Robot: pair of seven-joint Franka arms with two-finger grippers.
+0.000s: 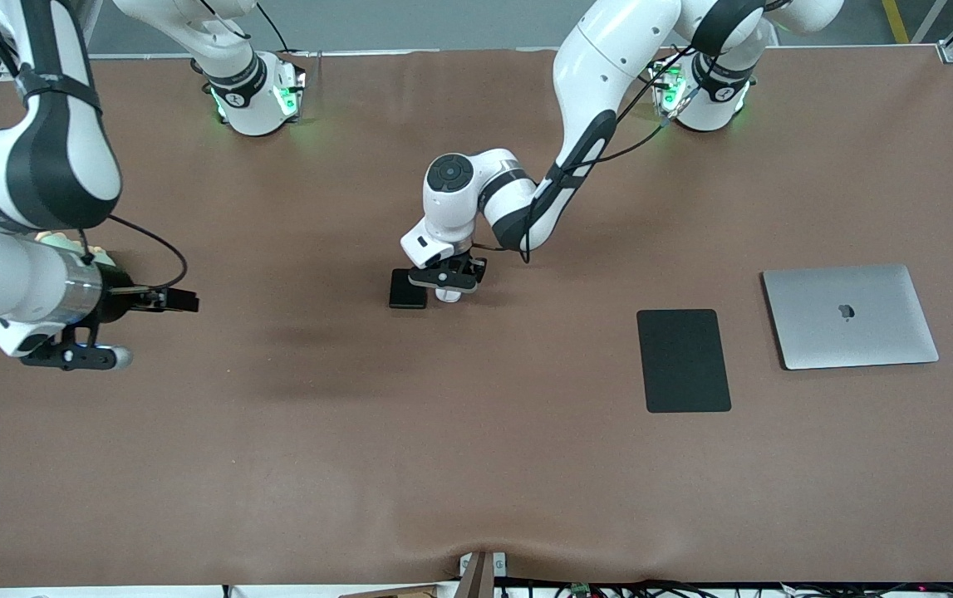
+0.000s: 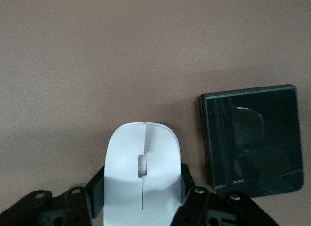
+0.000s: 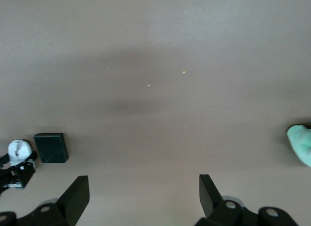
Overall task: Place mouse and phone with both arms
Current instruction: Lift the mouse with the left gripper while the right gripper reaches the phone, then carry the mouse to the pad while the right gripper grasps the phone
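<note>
Fingers (image 2: 185, 180) of left gripper (image 1: 448, 281) clamp mouse (image 2: 142, 170) on surface (image 1: 476, 465); phone (image 1: 407, 289) beside; right gripper (image 3: 144, 196) moves, fingers spread.

One small white oval computer mouse (image 1: 448, 294). One small thick black rounded-corner phone (image 1: 407, 289). One large flat black rectangular mouse pad (image 1: 683, 360). One closed silver laptop (image 1: 849, 316). One brown-covered tabletop (image 1: 476, 465). Two white robot arms with black joint bands: left arm (image 1: 584, 108), right arm (image 1: 19, 216). Two black pincers, one per arm: left pincer (image 1: 449, 281), right pincer (image 3: 144, 193).
</note>
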